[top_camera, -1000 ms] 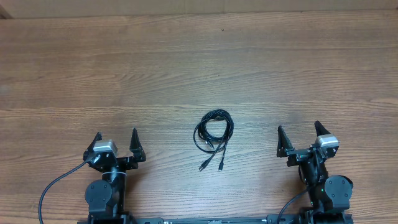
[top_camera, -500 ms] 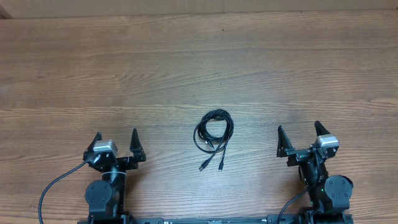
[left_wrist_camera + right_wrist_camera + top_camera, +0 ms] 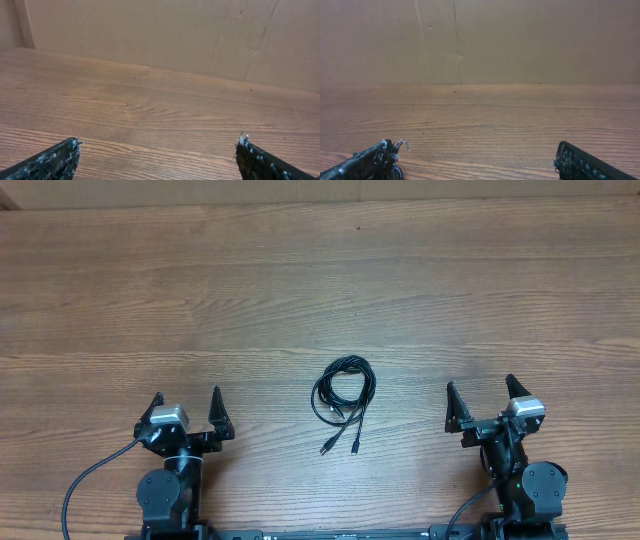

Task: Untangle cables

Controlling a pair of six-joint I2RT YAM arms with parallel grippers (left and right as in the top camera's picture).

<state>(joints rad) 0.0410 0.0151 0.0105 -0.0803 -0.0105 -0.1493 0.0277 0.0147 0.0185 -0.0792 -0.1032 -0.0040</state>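
The cables (image 3: pixel 342 392) are thin black cords coiled in one small bundle at the table's middle, with plug ends trailing toward the front. My left gripper (image 3: pixel 187 398) is open and empty near the front left, well apart from the bundle. My right gripper (image 3: pixel 481 390) is open and empty near the front right, also apart from it. The left wrist view shows my open left fingertips (image 3: pixel 159 144) over bare wood. The right wrist view shows my open right fingertips (image 3: pixel 472 152) over the wood. The cables are out of view in the left wrist view and partly in view at the lower left of the right one.
The wooden table (image 3: pixel 300 290) stretches to a cardboard wall (image 3: pixel 150 35) at the back, which also shows in the right wrist view (image 3: pixel 520 40). Thick black wires (image 3: pixel 85 480) run from the robot bases at the front edge.
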